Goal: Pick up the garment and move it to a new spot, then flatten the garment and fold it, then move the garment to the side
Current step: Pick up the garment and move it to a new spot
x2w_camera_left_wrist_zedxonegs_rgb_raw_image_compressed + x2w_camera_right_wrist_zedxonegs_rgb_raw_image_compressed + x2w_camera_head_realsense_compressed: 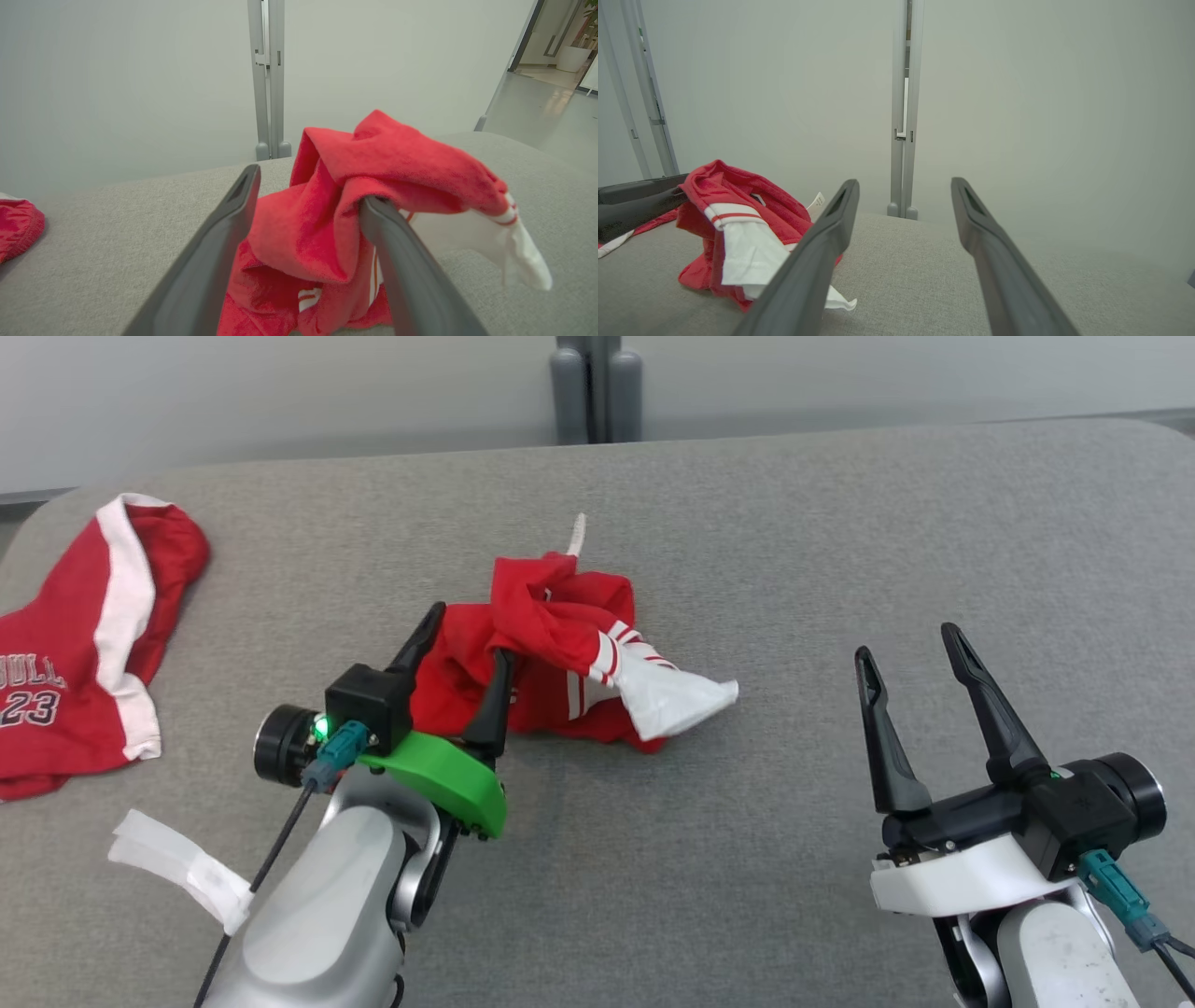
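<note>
Lower right, the right gripper [906, 642] gaped empty above the worktop [747, 877]; lower left, the left gripper [470, 632] stood spread, a fold of the crumpled red-and-white garment [551, 616] at mid-frame draped over one finger [397, 242]. Flattening likely called for unhooking that fold, then spreading its edges.

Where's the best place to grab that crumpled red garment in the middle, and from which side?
Probably the white corner of the garment: it juts out flat toward the robot's right, clear of the bunched folds. Bring the open right end effector in from that side, low.
</note>
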Controlling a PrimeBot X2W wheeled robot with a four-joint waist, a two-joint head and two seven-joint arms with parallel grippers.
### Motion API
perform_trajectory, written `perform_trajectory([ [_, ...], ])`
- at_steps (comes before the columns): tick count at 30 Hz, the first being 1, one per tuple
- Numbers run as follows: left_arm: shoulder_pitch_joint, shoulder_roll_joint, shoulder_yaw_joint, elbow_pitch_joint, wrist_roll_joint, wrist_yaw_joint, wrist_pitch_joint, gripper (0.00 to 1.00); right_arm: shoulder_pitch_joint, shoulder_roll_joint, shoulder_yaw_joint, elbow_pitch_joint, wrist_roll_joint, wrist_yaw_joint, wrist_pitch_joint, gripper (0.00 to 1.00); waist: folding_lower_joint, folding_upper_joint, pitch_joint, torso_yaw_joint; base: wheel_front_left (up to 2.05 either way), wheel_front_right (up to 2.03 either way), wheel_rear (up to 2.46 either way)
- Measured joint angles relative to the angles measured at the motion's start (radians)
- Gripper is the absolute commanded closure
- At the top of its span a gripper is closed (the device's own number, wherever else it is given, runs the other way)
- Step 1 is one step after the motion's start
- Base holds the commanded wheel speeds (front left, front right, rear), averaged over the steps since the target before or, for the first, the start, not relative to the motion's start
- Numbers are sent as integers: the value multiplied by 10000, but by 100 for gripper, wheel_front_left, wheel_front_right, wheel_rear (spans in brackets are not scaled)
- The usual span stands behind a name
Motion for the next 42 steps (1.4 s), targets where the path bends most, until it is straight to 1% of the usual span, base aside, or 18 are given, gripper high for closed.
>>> perform_trajectory([
  [4, 510, 165, -291, -464, 4, -92, 403, 0, 18, 2, 100, 4, -8, 0, 0, 0, 0, 0, -251, 551, 0, 0, 0],
  [7, 825, 458, -631, -704, 42, -242, 978, 0, 30, 2, 134, 13, 12, 0, 0, 0, 0, 0, -455, 878, 0, 0, 0],
  [12, 1267, 1172, -1258, -905, 151, -577, 2391, 0, 76, 2, 136, 17, 44, 0, 2, 0, 0, 0, -779, 1207, 0, 0, 0],
  [14, 1417, 1469, -1342, -997, 150, -577, 2876, 0, 112, 2, 153, 21, 100, 0, 2, 0, 0, 0, -875, 1264, 0, 0, 0],
  [15, 1493, 1659, -1379, -1055, 196, -508, 3043, 0, 133, 0, 163, 23, 111, 0, 2, 0, 0, 0, -918, 1281, 0, 0, 0],
  [16, 1521, 1887, -1352, -1126, 474, -209, 3087, 0, 143, 2, 182, 23, 125, 0, 0, 0, 0, 0, -953, 1288, 0, 0, 0],
  [17, 1518, 2111, -1126, -1200, 692, 192, 2951, 0, 145, 2, 196, 23, 153, 0, 0, 0, 0, 0, -976, 1283, 0, 0, 0],
  [19, 1516, 2313, -550, -1390, 640, 832, 2594, 0, 155, 2, 205, 21, 205, 0, 2, 0, 0, 0, -1003, 1262, 0, 0, 0],
  [20, 1522, 2313, -284, -1569, 545, 1095, 2303, 0, 178, 4, 209, 19, 211, 0, 0, 0, 0, 0, -1021, 1254, 0, 0, 0],
  [21, 1537, 2284, -77, -1753, 487, 1260, 1996, 0, 204, 2, 203, 17, 222, 0, 2, 0, 0, 0, -1037, 1249, 0, 0, 0],
  [23, 1685, 2034, 416, -2253, 224, 1588, 1101, 0, 263, 0, 199, 2, 247, 0, 0, 0, 0, 0, -1083, 1244, 0, 0, 0],
  [24, 1841, 1908, 616, -2460, 67, 1697, 692, 0, 314, 0, 203, -2, 270, 0, 2, 0, 0, 0, -1103, 1240, 0, 0, 0],
  [26, 2237, 1724, 853, -2725, -71, 1827, 265, 0, 411, 0, 230, -4, 278, 0, 2, 0, 0, 0, -1148, 1224, 0, 0, 0],
  [27, 2487, 1542, 959, -2846, -136, 1898, 127, 0, 452, 2, 244, -17, 291, 0, 2, 0, 0, 0, -1177, 1211, 0, 0, 0],
  [32, 3419, 817, 1331, -3436, -2, 1870, -48, 0, 794, -2, 272, -35, 362, 0, 2, 0, 0, 0, -1304, 1160, 0, 0, 0],
  [36, 3921, 247, 1902, -3923, 617, 1478, -75, 0, 919, 2, 401, -2, 360, 0, 2, 0, 0, 0, -1340, 1111, 0, 0, 0],
  [42, 4234, -313, 2690, -3986, 1323, 757, -77, 0, 981, 2, 589, 79, 359, 0, 0, 0, 0, 0, -1406, 1022, 0, 0, 0],
])
